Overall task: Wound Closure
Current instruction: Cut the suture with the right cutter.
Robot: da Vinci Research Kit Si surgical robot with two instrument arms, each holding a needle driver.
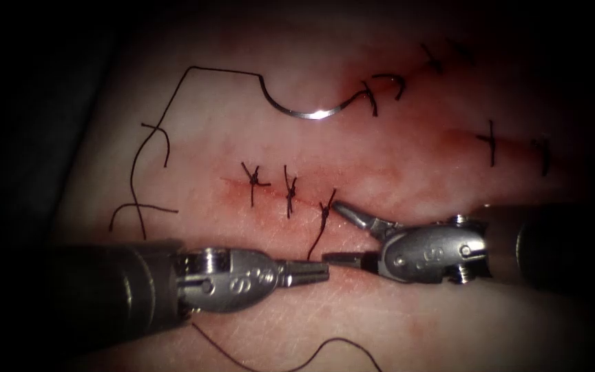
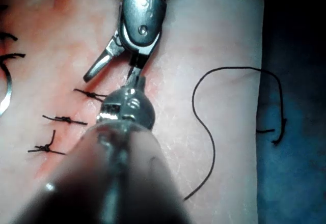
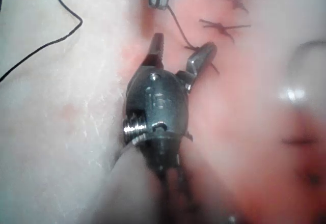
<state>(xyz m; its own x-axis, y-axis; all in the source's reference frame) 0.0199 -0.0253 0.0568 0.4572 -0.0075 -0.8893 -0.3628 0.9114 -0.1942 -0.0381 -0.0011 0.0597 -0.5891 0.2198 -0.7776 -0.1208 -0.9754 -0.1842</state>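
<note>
Item: curved steel needle (image 1: 311,114), thin and bright, with a glint at the bottom of its arc. It lay flat on the pale pink pork tissue (image 1: 242,124), above the cut (image 1: 270,193) and free of both tools, not driven in. Its long axis ran left to right; the curve bowed toward the cut, both ends turned away from it. The dark thread (image 1: 173,103) left its left end, rose, ran left, then dropped in loose loops left of the cut; another run of thread (image 2: 204,122) lay below the tools.

Cut: a short reddened line carrying three knotted dark stitches (image 1: 289,189) with trimmed tails. Further stitched lines lay above and to the right of it.

Left tool (image 1: 318,270): grey metal needle driver, lying below the cut and pointing right, fingers together on a thread tail that rose to the rightmost knot (image 1: 325,207).

Right tool (image 1: 339,231): matching needle driver, entering from the right of the cut, fingers spread wide and holding nothing; one fingertip (image 1: 342,207) sat just beside that knot, the other near the left tool's tip.
</note>
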